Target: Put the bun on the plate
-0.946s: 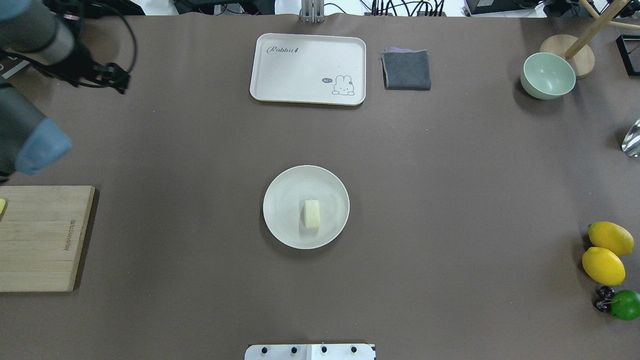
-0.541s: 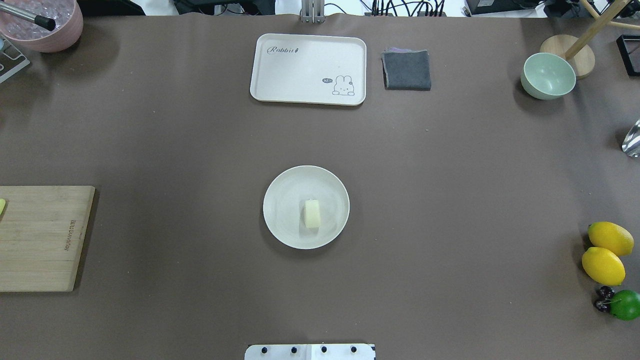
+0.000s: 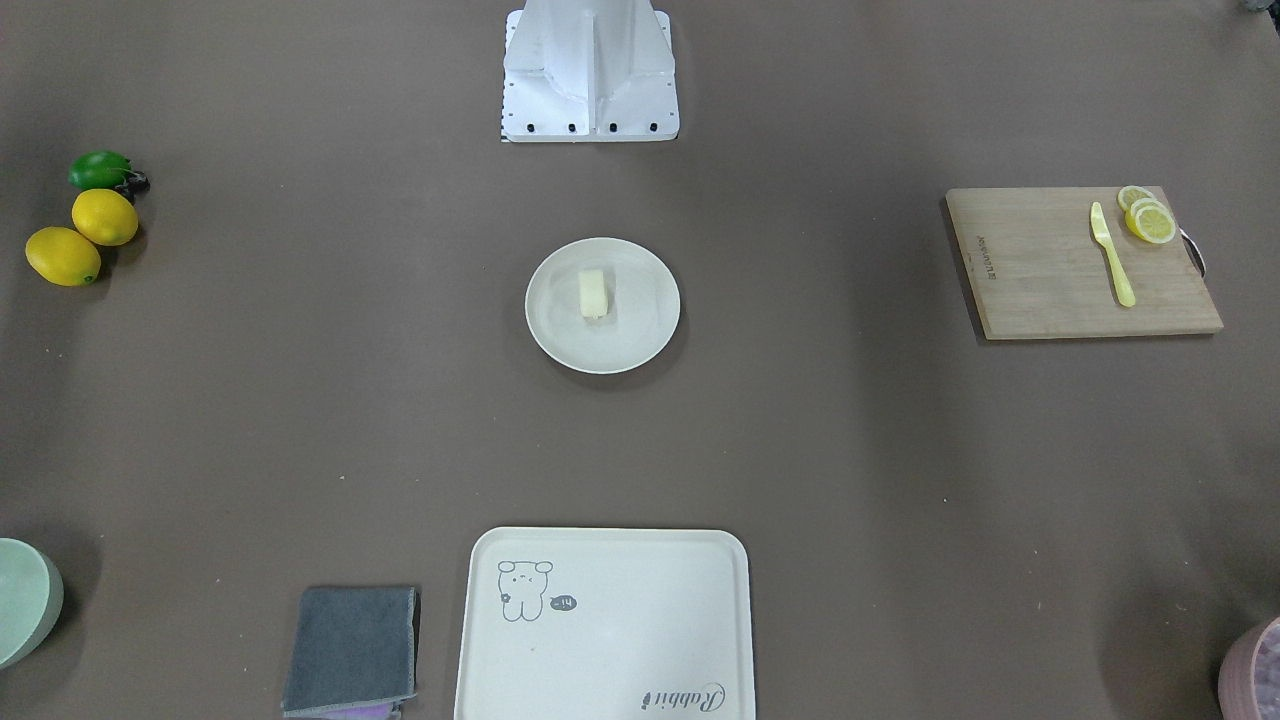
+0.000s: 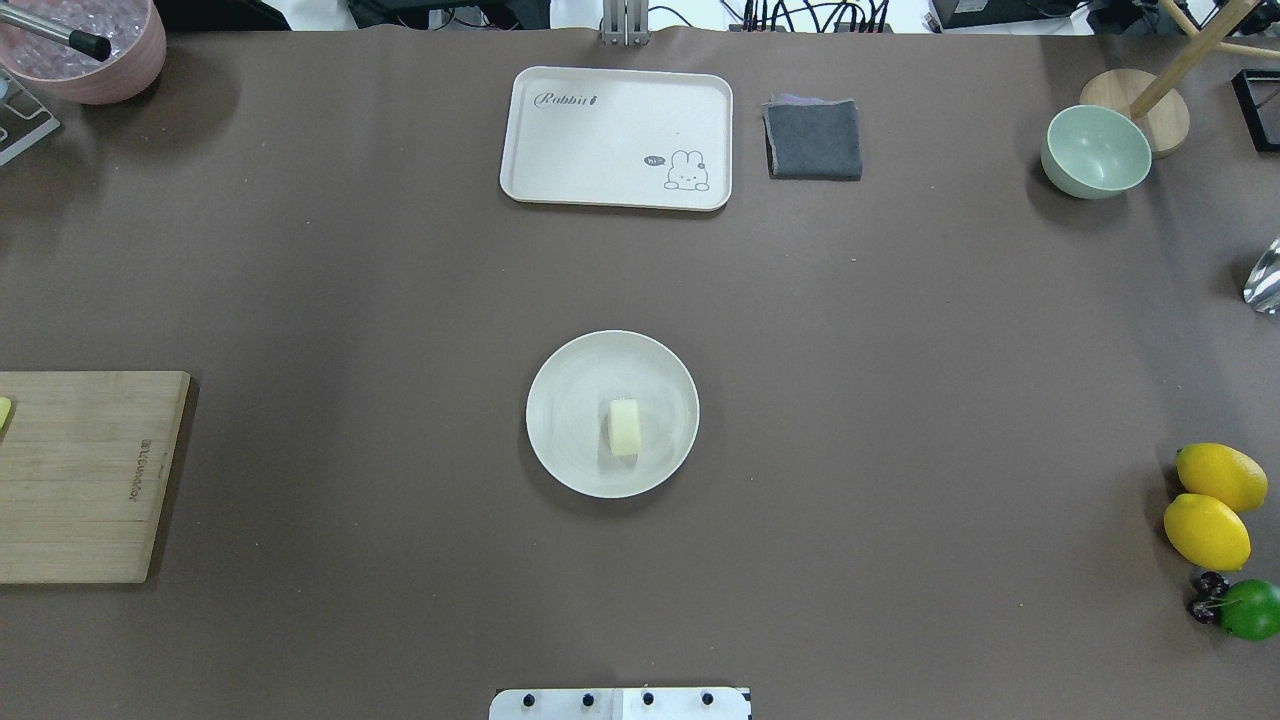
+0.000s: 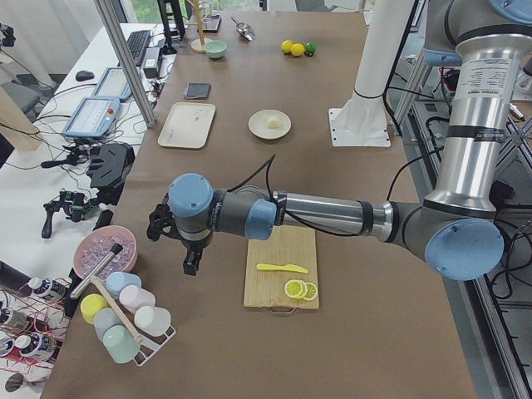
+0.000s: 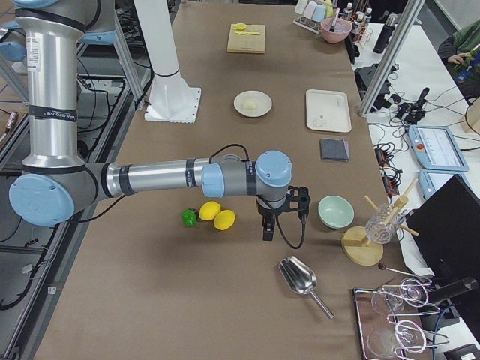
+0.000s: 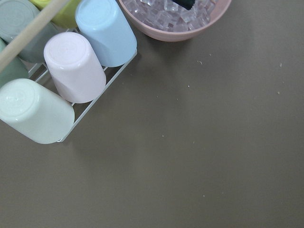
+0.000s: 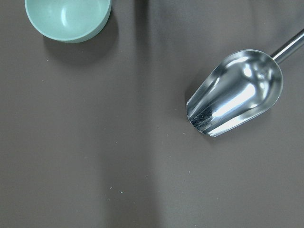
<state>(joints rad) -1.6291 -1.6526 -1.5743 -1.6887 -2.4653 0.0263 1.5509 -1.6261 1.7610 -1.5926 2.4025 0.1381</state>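
The pale cream bun (image 4: 624,427) lies on its side inside the round cream-white plate (image 4: 565,385) at the table's middle; the front-facing view also shows the bun (image 3: 593,294) resting on the plate (image 3: 640,335). Neither gripper is near it. My left gripper (image 5: 190,266) hangs over the table's left end beside a pink ice bowl, and I cannot tell whether it is open or shut. My right gripper (image 6: 266,235) hangs over the right end near the lemons, and its state cannot be told either.
A rabbit tray (image 4: 616,137), a grey cloth (image 4: 814,139) and a green bowl (image 4: 1096,152) line the far edge. Two lemons (image 4: 1212,505) and a lime sit at the right, a cutting board (image 3: 1080,262) with lemon slices at the left. A cup rack (image 7: 61,80) and a metal scoop (image 8: 235,92) lie at the ends.
My left arm, which filled the overhead view's left edge 0.9 s ago, has swung out of that view. Bun and plate have not moved.
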